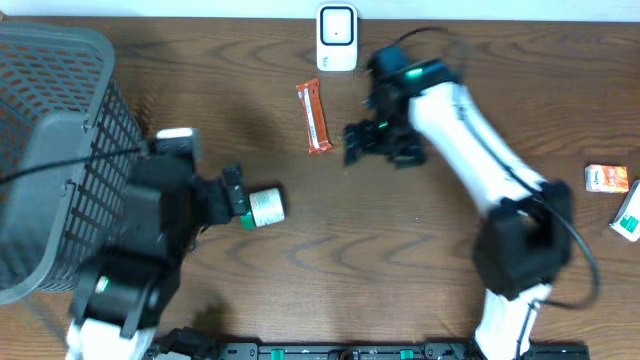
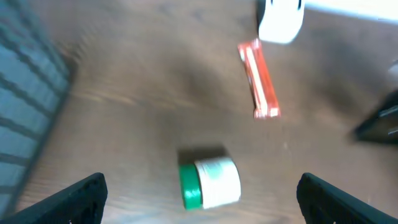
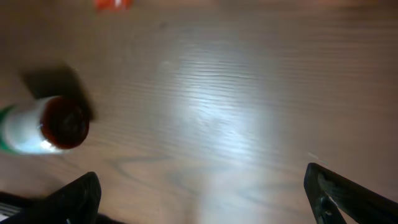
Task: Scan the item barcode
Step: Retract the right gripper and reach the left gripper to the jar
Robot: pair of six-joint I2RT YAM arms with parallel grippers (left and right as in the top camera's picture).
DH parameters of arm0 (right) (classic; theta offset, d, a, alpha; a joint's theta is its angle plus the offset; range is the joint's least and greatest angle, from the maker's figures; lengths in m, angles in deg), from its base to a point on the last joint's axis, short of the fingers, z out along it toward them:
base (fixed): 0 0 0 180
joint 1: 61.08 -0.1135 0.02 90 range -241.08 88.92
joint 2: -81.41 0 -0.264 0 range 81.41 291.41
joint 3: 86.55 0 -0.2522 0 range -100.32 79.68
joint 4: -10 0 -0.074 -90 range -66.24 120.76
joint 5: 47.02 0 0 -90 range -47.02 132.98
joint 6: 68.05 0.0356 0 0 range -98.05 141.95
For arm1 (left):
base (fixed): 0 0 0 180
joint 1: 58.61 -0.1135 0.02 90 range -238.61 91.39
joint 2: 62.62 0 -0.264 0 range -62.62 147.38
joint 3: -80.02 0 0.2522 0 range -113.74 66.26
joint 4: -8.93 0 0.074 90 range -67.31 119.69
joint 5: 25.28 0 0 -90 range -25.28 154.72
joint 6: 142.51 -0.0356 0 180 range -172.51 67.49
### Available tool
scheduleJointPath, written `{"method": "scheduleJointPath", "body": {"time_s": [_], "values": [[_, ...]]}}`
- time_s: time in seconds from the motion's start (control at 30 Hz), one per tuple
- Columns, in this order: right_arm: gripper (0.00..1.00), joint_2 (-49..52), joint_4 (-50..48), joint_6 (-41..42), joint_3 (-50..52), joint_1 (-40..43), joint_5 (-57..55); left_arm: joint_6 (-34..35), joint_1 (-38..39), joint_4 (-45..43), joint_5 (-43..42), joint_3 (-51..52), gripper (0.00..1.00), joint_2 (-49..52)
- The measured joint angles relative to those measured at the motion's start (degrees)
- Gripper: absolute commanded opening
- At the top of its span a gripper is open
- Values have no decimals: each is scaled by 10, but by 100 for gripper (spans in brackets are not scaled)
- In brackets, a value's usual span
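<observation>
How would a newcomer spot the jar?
From the grey basket on the left, move right past the left claw: the jar lies on its side at its tip. It alone is round and white with a green lid; the nearby bar is flat and orange.

jar [image 1: 265,207]: white, green lid | bar [image 1: 316,117]: orange | basket [image 1: 70,40]: grey mesh

One grey wire-mesh basket [image 1: 60,60] stands at the left edge of the brown wooden surface [image 1: 350,260]. There is one white barcode scanner [image 1: 337,38] at the far edge, one orange-red wrapped snack bar [image 1: 314,117] and one white cylindrical jar with a green lid [image 1: 262,207]. At the right edge are one orange-and-white carton [image 1: 607,179] and one teal-and-white packet [image 1: 630,218].
</observation>
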Motion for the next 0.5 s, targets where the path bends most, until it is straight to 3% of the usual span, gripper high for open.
{"method": "scheduleJointPath", "body": {"time_s": [0.23,0.37,0.5], "values": [[99,-87,71,-24,-5,90,-10,30,0,35,-75,21,98,186],[99,-86,90,-34,-5,116,-11,-58,1,87,-158,23,98,268],[99,-85,90,-41,-5,121,-12,-157,1,155,-178,23,98,297]]}}
